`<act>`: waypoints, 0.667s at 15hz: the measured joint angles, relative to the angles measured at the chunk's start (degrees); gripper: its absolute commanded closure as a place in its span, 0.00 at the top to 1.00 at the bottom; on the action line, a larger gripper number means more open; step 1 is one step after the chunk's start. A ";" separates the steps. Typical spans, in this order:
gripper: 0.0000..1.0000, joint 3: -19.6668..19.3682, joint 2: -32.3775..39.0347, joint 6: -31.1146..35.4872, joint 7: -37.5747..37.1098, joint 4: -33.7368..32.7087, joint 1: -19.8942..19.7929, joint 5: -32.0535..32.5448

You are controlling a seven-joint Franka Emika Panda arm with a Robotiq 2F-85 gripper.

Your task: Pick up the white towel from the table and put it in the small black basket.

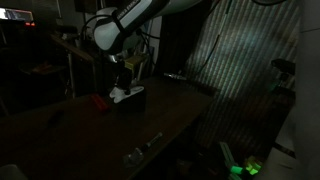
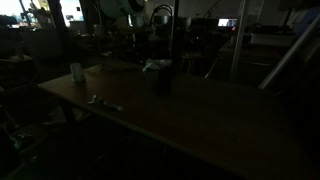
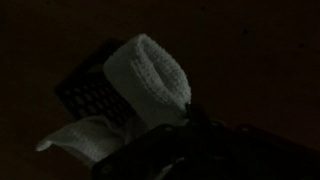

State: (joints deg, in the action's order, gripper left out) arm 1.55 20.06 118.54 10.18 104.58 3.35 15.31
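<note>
Room: a dim workshop, the table [image 1: 160,125] stretching long and dark.
Basket: the small black basket [image 1: 131,99] sitting mid-table.
Towel: the white towel [image 3: 150,75] draping over the basket's rim.
Gripper: the gripper [image 3: 188,116] clenching on the towel's fold above.
Far: a red object [image 1: 100,100] lying beside the basket.

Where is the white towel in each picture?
In an exterior view: the white towel sits left of centre, at the top of the small black basket.
In an exterior view: the white towel sits in the upper middle, just above the small black basket.
Wrist view: the white towel fills the centre, draped over the small black basket.
Shared landmark: the small black basket beneath the towel.
</note>
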 measured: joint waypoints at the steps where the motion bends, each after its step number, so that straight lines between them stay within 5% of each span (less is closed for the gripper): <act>1: 0.00 -0.29 0.00 0.04 0.00 -0.27 -0.08 0.31; 10: 0.00 -1.43 -0.01 0.05 -0.05 -2.10 -0.51 2.09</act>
State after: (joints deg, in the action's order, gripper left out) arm 0.12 20.06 118.59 10.13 102.48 2.84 17.39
